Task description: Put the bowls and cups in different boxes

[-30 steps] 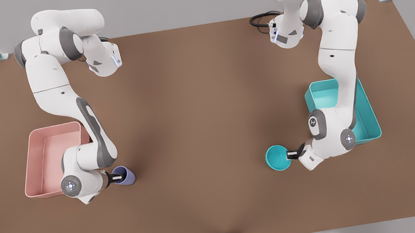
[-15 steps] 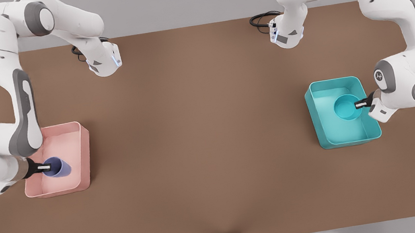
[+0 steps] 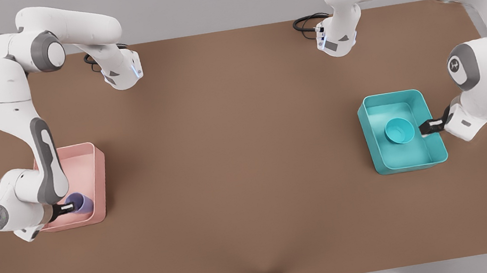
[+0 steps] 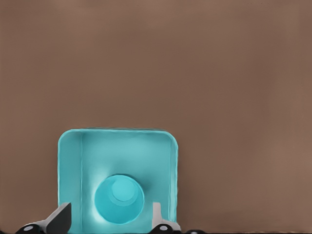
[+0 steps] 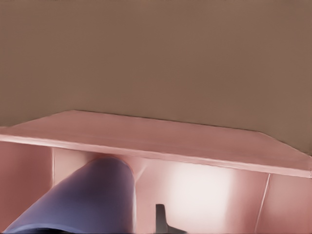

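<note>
Since half a second ago my left tool (image 3: pixel 430 126) has let go of the bowl (image 3: pixel 399 130) and drawn back toward the rim of the teal bin (image 3: pixel 376 156). Meanwhile, my right tool (image 3: pixel 65 208) has carried the cup (image 3: pixel 81 203) toward the near corner of the pink bin (image 3: pixel 99 175).

In the front view, the bowl sits upright on the teal bin's floor, just ahead of my left tool and clear of it. That tool hangs over the bin wall on the front view's right. On the front view's left, my right tool reaches into the pink bin at its near end. The cup is right at the tool's tip, inside the bin and close to the near wall. Both bins stand on the brown tabletop (image 3: pixel 246 155), well apart.

In the left wrist view, my fingers (image 4: pixel 61 219) are spread apart. The bowl lies below and between them with its mouth up and neither finger touching it. The bin's walls ring it on all sides.

In the right wrist view, the cup's lavender side runs out from my tool, tilted, over the pink floor. The bin's far wall is just beyond it. I cannot tell whether this tool is clamped on the cup or has loosened.
</note>
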You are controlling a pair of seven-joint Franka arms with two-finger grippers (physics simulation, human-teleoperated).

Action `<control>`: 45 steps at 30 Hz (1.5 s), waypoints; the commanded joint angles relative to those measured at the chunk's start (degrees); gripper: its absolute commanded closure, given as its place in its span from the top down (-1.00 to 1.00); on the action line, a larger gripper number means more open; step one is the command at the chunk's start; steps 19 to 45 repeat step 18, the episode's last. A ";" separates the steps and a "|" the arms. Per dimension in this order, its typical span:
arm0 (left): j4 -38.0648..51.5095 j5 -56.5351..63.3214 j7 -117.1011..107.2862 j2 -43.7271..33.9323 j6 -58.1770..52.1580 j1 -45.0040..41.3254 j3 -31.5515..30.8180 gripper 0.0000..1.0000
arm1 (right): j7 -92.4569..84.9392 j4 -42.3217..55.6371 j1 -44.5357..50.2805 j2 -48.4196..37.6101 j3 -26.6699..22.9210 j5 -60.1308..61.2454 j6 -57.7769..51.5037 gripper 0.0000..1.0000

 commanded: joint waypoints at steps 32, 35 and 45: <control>11.40 -1.81 -4.78 -1.65 -26.47 -4.44 -4.87 1.00 | 21.38 7.00 8.32 -28.42 2.26 0.69 -37.89 1.00; 11.40 -1.81 -4.78 -1.65 -26.47 -4.44 -4.87 1.00 | 21.38 7.00 8.32 -28.42 2.26 0.69 -37.89 1.00; 11.40 -1.81 -4.78 -1.65 -26.47 -4.44 -4.87 1.00 | 21.38 7.00 8.32 -28.42 2.26 0.69 -37.89 1.00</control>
